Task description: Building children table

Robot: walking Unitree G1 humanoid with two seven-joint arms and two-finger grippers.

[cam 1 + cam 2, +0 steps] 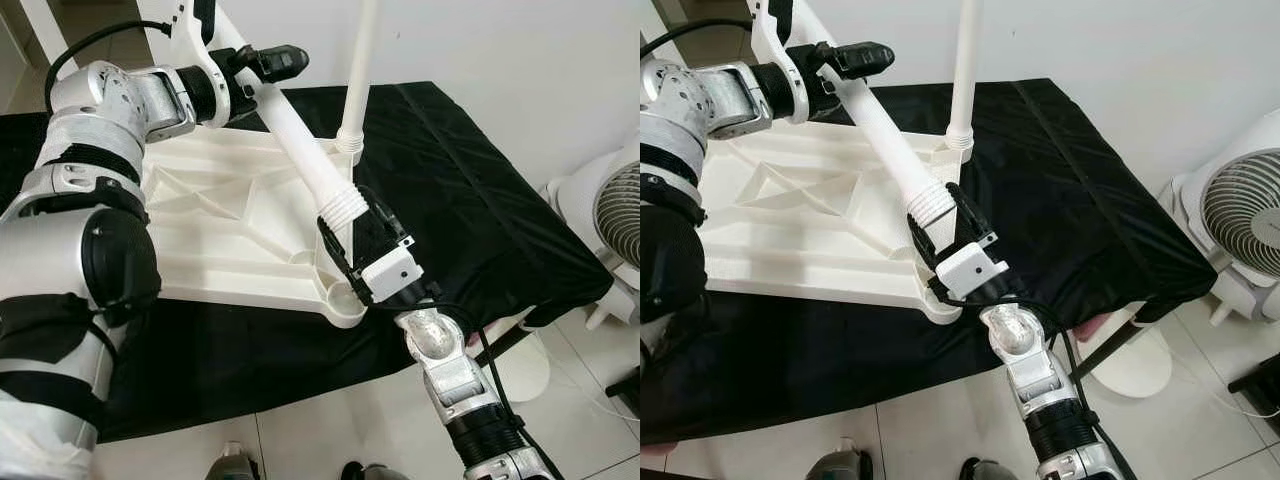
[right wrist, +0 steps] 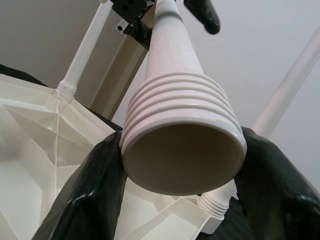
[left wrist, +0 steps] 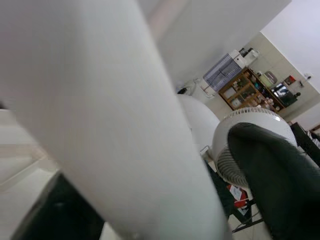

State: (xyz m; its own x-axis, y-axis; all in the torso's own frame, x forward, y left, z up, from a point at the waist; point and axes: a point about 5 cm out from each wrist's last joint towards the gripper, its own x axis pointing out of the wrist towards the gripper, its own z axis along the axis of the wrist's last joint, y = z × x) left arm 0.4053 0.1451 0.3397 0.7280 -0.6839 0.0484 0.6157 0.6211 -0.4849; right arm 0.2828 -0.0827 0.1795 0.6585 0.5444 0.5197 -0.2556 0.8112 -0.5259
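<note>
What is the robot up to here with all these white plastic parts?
It is assembling a children's table. Both claws hold one loose white leg: the left claw near its upper end, the right claw at its threaded end, above the corner socket of the upturned tabletop. Another leg already stands upright in a far socket.

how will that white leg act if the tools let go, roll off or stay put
The leg is a round, smooth hollow tube, so it would likely roll. It looks stiff and probably light. The right tool grips its threaded end, the left tool its upper part, above the tabletop.
</note>
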